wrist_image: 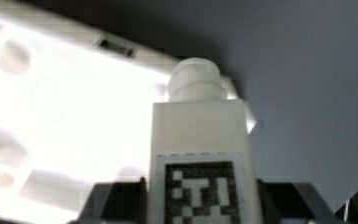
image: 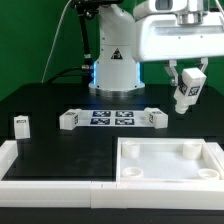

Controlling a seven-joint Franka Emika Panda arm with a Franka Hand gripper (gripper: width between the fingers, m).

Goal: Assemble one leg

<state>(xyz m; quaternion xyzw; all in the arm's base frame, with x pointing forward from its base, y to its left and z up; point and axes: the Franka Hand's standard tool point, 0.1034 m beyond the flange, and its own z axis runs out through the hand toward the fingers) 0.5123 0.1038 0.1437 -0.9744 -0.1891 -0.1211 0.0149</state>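
Spare leg (image: 22, 124) stands at the exterior view's left | marker board (image: 110, 118) mid-table | panel (image: 165, 165) at the exterior view's right | gripper (image: 187, 80) clamped on the leg (image: 186, 94), aloft above the panel's far edge | I judge this the carry step; next I must align its peg over a corner socket (image: 188, 148).

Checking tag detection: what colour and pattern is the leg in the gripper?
The leg is white with a black-and-white square tag; clearest in the wrist view.

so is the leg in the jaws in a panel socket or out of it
Out. The leg hangs in the jaws, raised above and apart from the panel, touching none of its sockets.
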